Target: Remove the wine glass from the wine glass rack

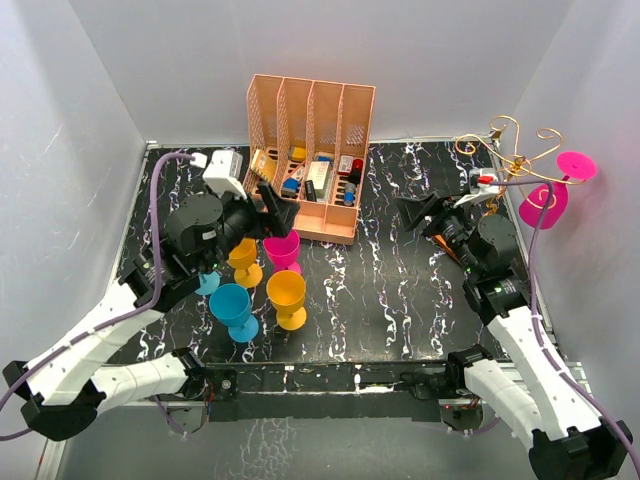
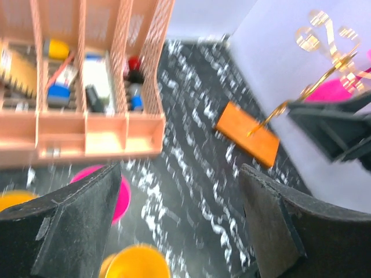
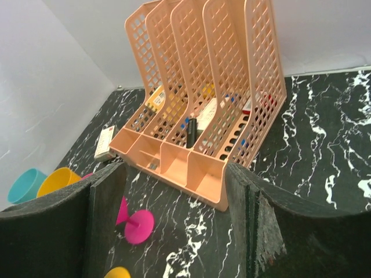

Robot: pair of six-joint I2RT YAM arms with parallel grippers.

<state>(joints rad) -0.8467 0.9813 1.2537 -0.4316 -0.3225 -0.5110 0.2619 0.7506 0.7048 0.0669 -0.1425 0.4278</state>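
Now | left gripper (image 2: pixel 179 171) released | right gripper (image 3: pixel 174 165) released | wine glass (image 1: pixel 545 205) on rack (image 2: pixel 249 134)

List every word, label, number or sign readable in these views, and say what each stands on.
No text can be read in any view.
Labels on the small packages inside the peach-pink slotted plastic organizer: print is there, but it is too small in the top and right wrist views and too blurred in the left wrist view to read.
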